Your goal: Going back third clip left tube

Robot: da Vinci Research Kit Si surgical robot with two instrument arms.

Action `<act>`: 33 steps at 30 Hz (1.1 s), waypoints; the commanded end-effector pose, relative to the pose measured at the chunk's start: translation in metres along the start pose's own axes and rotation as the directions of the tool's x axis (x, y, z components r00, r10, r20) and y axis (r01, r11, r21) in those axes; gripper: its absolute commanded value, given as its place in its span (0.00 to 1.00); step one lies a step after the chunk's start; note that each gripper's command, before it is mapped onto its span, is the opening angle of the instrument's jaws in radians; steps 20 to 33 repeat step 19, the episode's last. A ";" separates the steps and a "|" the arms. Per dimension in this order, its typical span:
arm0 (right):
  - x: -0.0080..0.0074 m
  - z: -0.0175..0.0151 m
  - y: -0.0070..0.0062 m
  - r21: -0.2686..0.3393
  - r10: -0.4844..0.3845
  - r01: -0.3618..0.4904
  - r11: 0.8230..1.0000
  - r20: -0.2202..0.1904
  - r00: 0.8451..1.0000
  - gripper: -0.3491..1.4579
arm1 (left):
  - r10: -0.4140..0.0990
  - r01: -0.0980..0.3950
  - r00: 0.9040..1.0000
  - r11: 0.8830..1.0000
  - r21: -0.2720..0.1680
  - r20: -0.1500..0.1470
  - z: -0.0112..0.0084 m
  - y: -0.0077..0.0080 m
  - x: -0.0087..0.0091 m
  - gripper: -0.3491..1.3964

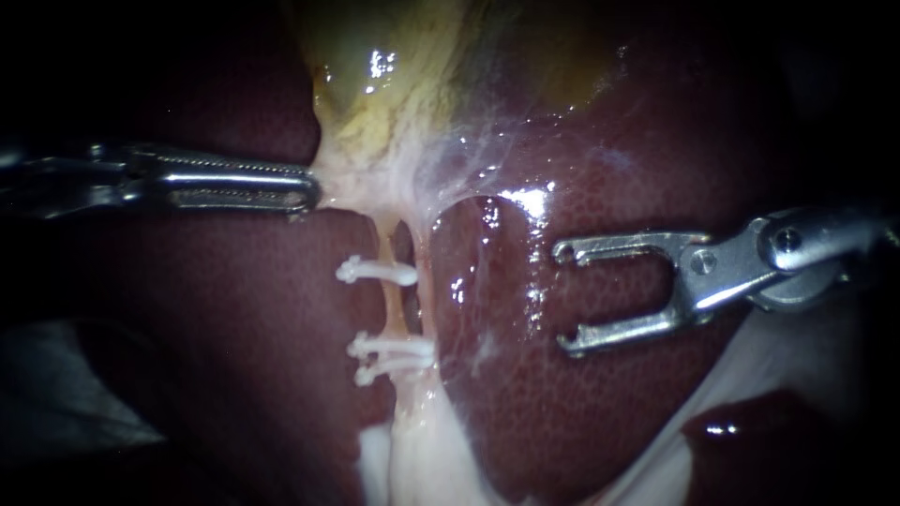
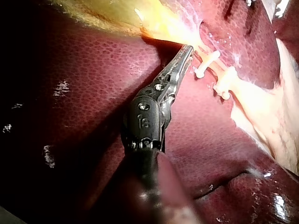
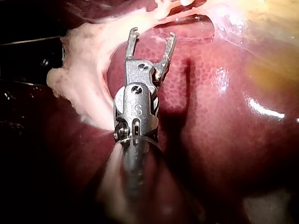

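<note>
clear: liver (image 1: 497,319) right of tube (image 1: 392,305); blocked: clips (image 1: 380,272) across tube

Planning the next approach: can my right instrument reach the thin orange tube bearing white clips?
Likely yes: the right instrument, open and empty, faces that tube across bare dark-red liver; only a paler strand stands before it.
</note>
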 end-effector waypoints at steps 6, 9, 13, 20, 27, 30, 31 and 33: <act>0.0001 0.0000 0.0000 -0.002 0.001 -0.001 1.000 0.000 1.000 0.47 | 0.005 -0.005 1.000 1.000 0.008 0.001 0.0018 -0.0015 -0.0008 0.00; 0.0002 0.0000 0.0000 -0.003 -0.004 0.004 1.000 0.000 1.000 0.47 | 0.007 -0.007 1.000 1.000 0.010 0.004 0.0024 -0.0018 -0.0011 0.00; 0.0002 -0.0001 0.0000 -0.004 -0.004 0.004 1.000 0.001 1.000 0.47 | 0.007 -0.007 1.000 1.000 0.012 0.006 0.0025 -0.0017 -0.0011 0.00; 0.0005 0.0002 0.0000 -0.009 -0.002 0.002 1.000 0.002 1.000 0.47 | 0.007 -0.007 1.000 1.000 0.012 0.006 0.0024 -0.0016 -0.0011 0.00; 0.0005 0.0002 0.0000 -0.009 -0.002 0.002 1.000 0.002 1.000 0.47 | 0.007 -0.007 1.000 1.000 0.012 0.006 0.0024 -0.0016 -0.0011 0.00; 0.0005 0.0002 0.0000 -0.009 -0.002 0.002 1.000 0.002 1.000 0.47 | 0.007 -0.007 1.000 1.000 0.012 0.006 0.0024 -0.0016 -0.0011 0.00; 0.0005 0.0002 0.0000 -0.009 -0.002 0.002 1.000 0.002 1.000 0.47 | 0.007 -0.007 1.000 1.000 0.012 0.006 0.0024 -0.0016 -0.0011 0.00; 0.0005 0.0002 0.0000 -0.009 -0.002 0.002 1.000 0.002 1.000 0.47 | 0.007 -0.007 1.000 1.000 0.012 0.006 0.0024 -0.0016 -0.0011 0.00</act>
